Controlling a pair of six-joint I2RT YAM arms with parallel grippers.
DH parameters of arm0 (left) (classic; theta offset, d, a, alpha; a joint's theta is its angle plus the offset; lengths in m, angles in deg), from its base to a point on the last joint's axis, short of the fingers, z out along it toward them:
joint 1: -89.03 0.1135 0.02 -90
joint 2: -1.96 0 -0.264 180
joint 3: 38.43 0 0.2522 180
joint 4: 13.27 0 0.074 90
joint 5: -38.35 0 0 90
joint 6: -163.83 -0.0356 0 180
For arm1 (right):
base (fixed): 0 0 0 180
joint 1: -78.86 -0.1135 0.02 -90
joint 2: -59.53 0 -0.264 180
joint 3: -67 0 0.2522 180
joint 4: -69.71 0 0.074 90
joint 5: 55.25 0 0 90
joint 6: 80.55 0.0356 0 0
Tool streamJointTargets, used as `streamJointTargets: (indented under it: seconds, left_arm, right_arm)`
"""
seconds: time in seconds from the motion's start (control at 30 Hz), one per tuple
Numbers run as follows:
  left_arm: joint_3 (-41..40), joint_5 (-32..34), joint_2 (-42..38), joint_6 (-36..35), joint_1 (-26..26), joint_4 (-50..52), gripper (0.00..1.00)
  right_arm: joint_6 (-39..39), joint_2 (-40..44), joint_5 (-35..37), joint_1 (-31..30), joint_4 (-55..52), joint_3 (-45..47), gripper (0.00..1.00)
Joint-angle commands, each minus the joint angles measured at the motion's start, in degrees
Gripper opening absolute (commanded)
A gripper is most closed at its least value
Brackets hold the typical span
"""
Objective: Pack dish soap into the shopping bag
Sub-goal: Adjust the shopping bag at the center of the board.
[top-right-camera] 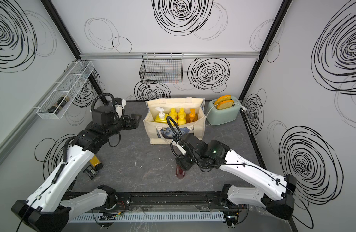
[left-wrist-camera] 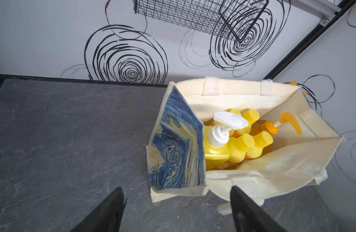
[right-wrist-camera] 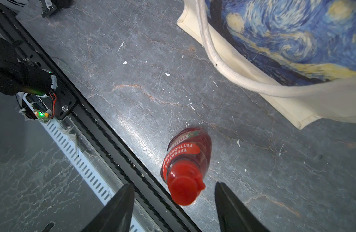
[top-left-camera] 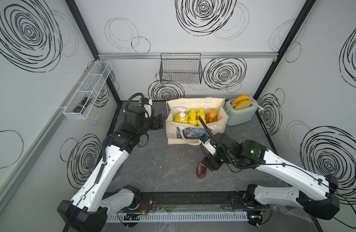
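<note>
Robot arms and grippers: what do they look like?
The left arm and right arm: white shells, black joints, ribbed black cables. A green light glows on the right one. The left gripper and right gripper have black tapering fingers.

Shopping bag (top-left-camera: 173,132): boxy cream canvas tote with a blue-and-yellow swirl print, standing open toward the back of the dark surface (top-left-camera: 153,164); one loop handle droops down its front.
Yellow white-pump bottle (top-left-camera: 181,119): upright inside, at one end.
Orange pump bottle (top-left-camera: 212,118): clear, upright inside, at the opposite end.
Small yellow bottles (top-left-camera: 192,121): four, upright, bunched between the two pumps.
Red Fairy bottle (right-wrist-camera: 186,160): upright on the surface in front of the bag, apart from it, red cap on.
</note>
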Motion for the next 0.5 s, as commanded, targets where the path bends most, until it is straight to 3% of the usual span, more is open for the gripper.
streamJointTargets:
  seconds: [0.0,0.47]
  left_arm:
    - [1.86,-3.59,3.09,-0.68,0.60,-1.38,0.84]
    - [-1.09,-4.46,6.53,-0.44,-0.41,-4.85,0.67]
  right_arm:
    - [2.17,1.53,1.37,-1.13,-1.38,1.49,0.69]
    - [2.76,0.73,4.03,-2.84,2.47,6.03,0.62]
